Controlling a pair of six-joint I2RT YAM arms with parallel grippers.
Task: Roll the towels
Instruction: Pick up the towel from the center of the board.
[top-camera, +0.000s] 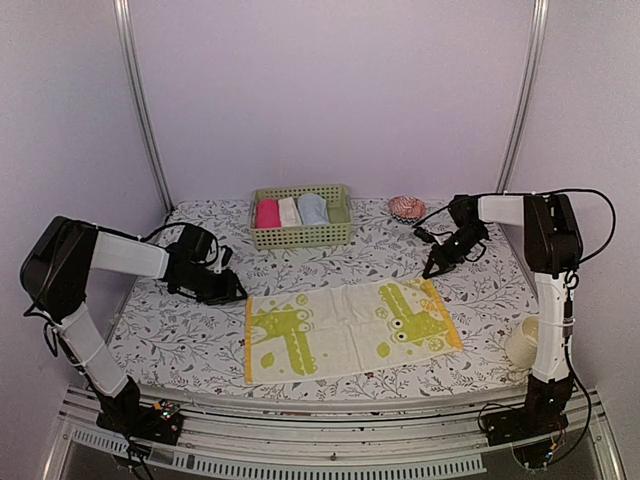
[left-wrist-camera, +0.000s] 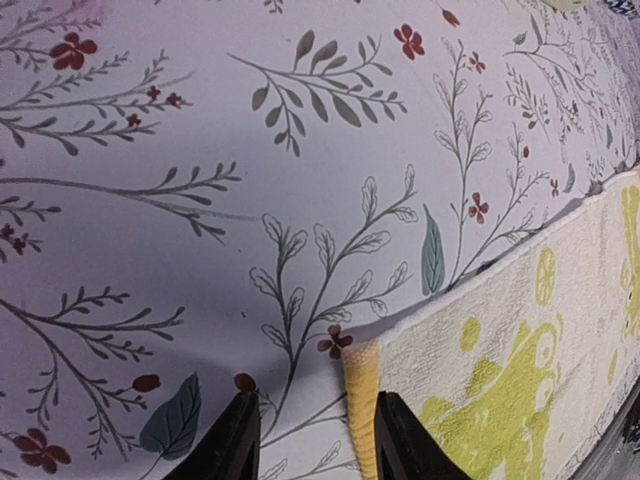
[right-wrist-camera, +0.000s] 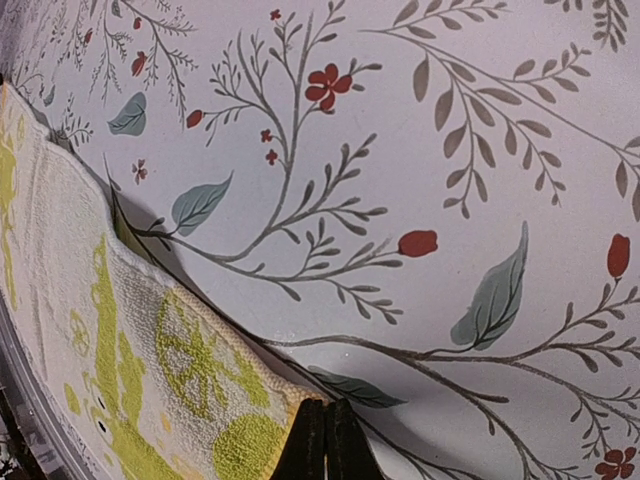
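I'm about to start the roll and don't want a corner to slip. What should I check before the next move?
1. Towel spread flat: ok.
2. Right gripper shut on its far corner: ok; the edge there is lifted off the table.
3. Left gripper shut on its far corner: not ok; the jaws are open, with the corner between them.
4. Both grippers on the same long edge: ok.
5. Cup off the towel: ok; it stands apart, past the right end.
6. Basket off the towel: ok; it sits apart, behind the far edge.
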